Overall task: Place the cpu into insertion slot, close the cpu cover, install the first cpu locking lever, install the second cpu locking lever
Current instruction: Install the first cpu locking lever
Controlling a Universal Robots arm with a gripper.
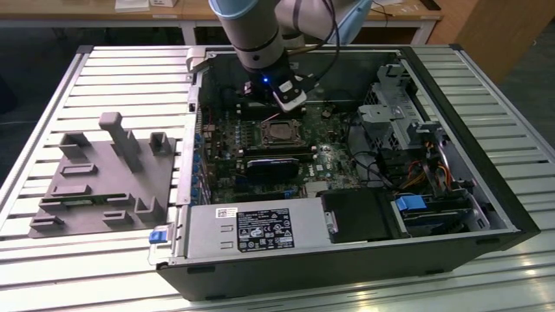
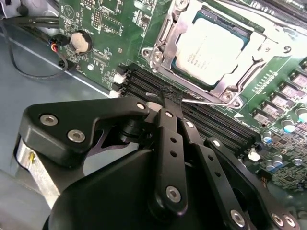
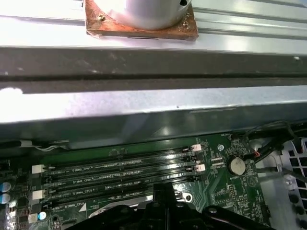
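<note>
Claw: my claw [image 2: 165,98] hangs low over the green board [image 2: 110,24], in the upper middle of the exterior view. Its fingers are drawn together with no gap I can see, and I cannot tell whether they pinch anything.
Chip: the chip [image 2: 215,48] lies flat in the socket [image 2: 154,56], near the centre of the exterior view, just below my claw.
Cover: the cover [image 2: 165,33] lies down over the chip, its window framing the metal top.
Lever: a thin wire lever [image 2: 206,99] runs along the socket edge nearest my fingertips, its end just beside them.
Step, as I judge it: seating a lever. I should bear on the wire alone, guide it down and under its catch, and put no weight on cover or chip.
Edges: the memory slots [image 2: 211,122] lie under my fingers, between me and the socket, so a low sweep could scrape them.
Room: the case wall [image 3: 144,108] rises close behind my claw. The coin battery [image 2: 80,41] and cables [image 2: 29,21] sit off to one side. The free way out is upward.
</note>
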